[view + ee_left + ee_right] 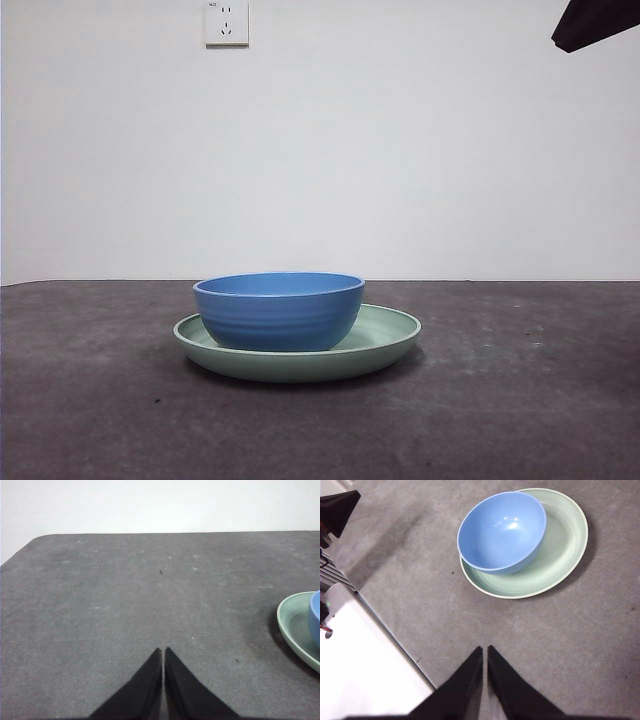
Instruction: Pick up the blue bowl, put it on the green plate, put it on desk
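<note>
Both claws wait with their jaws pressed together and nothing between them. Left claw (163,651) hangs over bare bench (125,610), with the edge of the green plate (295,630) and a sliver of the blue bowl (315,617) showing off to one side, well apart from its tips. Right claw (484,649) hangs above the bench (570,645) too, near the plate (560,555) but not touching it.

From the front, the blue bowl (278,310) sits upright in the green plate (385,335), set off-centre so it lies close against the plate's rim on one side and leaves more of the plate bare on the other. The plate rests flat on the dark grey bench (100,400). A black arm tip (595,22) shows at the top corner, and a wall socket (226,22) is on the white wall behind.
</note>
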Motion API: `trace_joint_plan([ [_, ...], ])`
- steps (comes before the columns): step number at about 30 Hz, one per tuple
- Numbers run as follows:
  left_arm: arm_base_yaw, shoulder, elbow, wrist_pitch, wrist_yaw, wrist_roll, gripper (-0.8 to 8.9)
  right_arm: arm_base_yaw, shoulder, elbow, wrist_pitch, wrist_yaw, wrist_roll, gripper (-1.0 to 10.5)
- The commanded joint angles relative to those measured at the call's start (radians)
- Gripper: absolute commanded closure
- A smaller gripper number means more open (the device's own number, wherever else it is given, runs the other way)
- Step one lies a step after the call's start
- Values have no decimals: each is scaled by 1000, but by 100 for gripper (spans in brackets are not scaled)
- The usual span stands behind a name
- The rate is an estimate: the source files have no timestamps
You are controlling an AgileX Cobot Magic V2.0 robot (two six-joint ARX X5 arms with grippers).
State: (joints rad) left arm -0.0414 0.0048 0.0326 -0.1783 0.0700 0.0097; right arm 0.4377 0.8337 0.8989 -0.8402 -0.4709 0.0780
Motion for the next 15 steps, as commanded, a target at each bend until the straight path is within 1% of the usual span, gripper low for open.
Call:
trace_joint_plan([
  [1,2,-2,-21,-8,-3,4,805,6,7,15,9,0,-11,938],
  [14,2,-2,-21,-8,-3,4,805,6,7,15,9,0,-11,938],
  [15,2,-2,-21,-8,-3,4,805,6,3,15,11,0,-25,938],
])
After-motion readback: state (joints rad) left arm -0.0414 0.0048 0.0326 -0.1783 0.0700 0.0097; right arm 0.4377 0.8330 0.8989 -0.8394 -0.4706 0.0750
